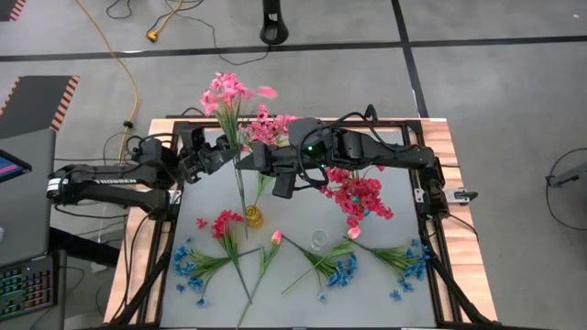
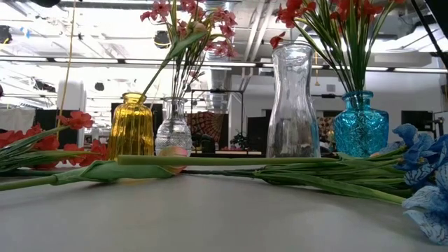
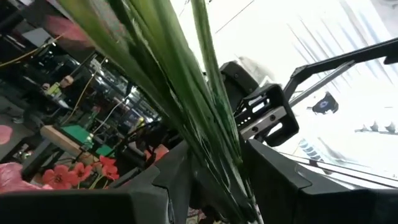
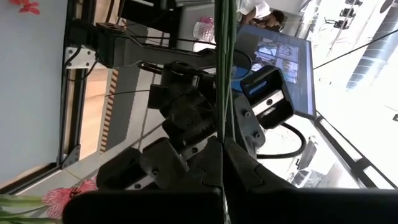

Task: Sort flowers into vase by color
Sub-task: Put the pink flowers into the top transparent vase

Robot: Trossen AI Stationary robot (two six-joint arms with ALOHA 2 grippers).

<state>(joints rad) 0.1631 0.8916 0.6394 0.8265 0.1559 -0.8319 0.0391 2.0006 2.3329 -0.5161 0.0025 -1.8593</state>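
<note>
4 vases (image 2: pixel 291 101), 3 blue sprigs (image 1: pixel 191 264)

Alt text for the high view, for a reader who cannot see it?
Both hands, left hand and right hand, grip one light pink sprig above the table's far edge. Blue and red-pink flowers lie along the near side, around a yellow vase.
</note>
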